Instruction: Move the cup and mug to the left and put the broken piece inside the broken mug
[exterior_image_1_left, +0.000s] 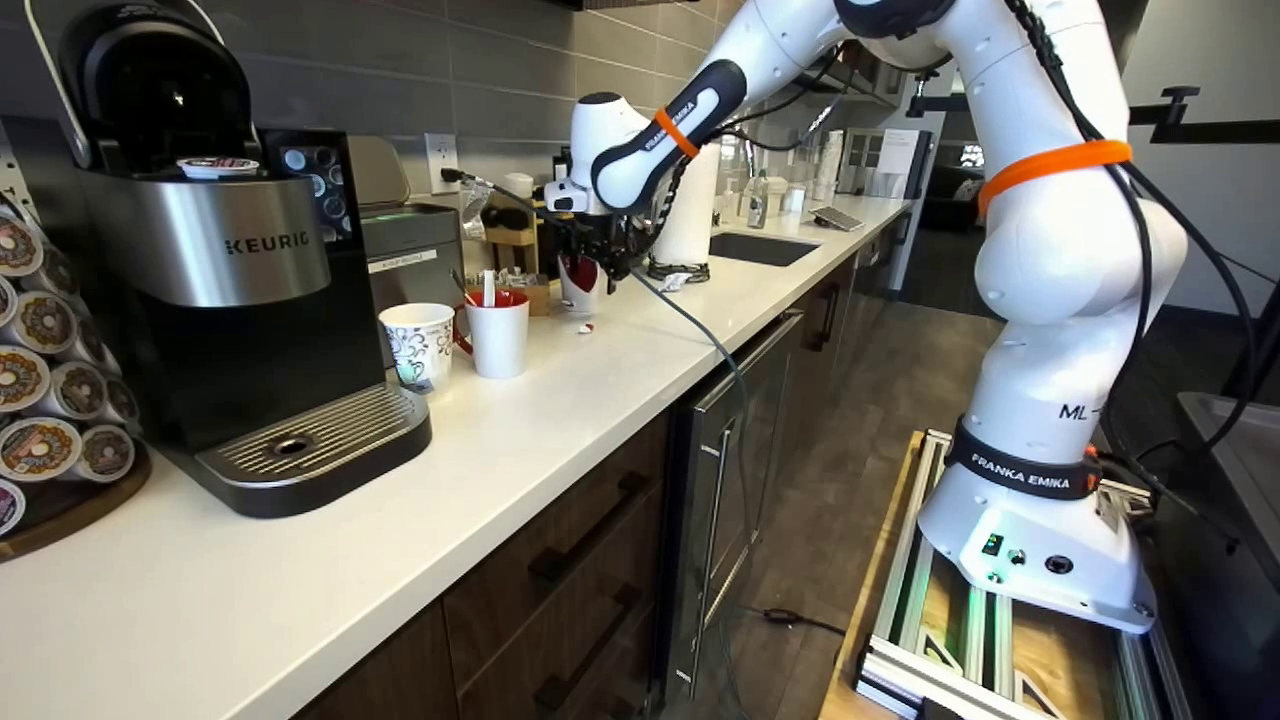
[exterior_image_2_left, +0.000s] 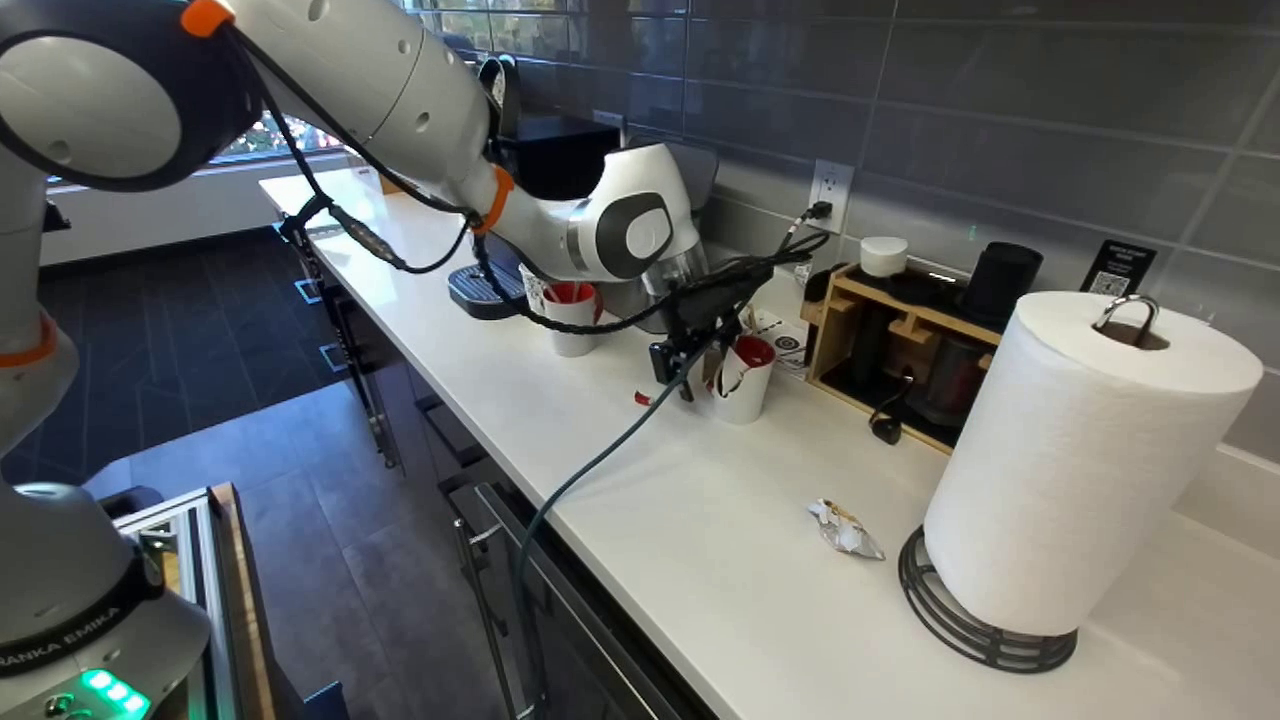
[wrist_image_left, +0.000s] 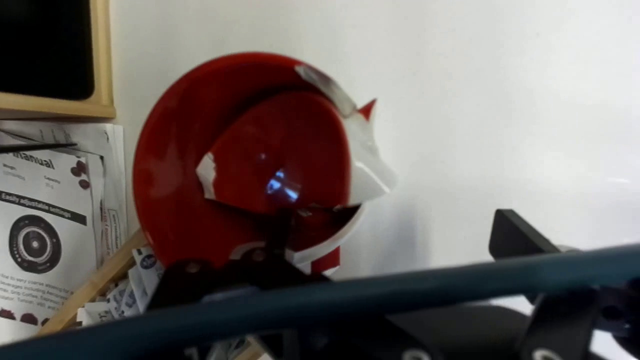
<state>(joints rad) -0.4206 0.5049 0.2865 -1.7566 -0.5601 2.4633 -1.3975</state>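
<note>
over the white counter (exterior_image_1_left: 560, 420) reaches the robot arm (exterior_image_1_left: 1060, 250); next in size comes the coffee machine (exterior_image_1_left: 250, 300). the gripper (wrist_image_left: 392, 230) is released: its two fingers stand wide apart, one over the mouth of the broken mug (exterior_image_2_left: 745, 398), the other beyond its rim, with nothing clenched between them.

the whole mug (exterior_image_1_left: 500, 345), white and red inside, stands just beside the paper cup (exterior_image_1_left: 418, 345), near the coffee machine; i judge that this part of the task is probably done. the mug should be stiff and the heavier one, best held around its body; the cup looks light and soft, and a strong squeeze would dent it.

the broken mug stands under the gripper. its ceramic must be brittle and its glaze slippery, so one should hold it gently, low on the unbroken wall. the broken piece (wrist_image_left: 372, 170) seems to lie in its mouth, partly out past the rim; if it is stable, i cannot tell. it should be stiff and sharp, so better to take it across its thickness.

the smallest is a red and white chip (exterior_image_2_left: 642, 398) on the counter, near the broken mug; probably very light, it could skid, so the fingertips should pinch its sides.
</note>
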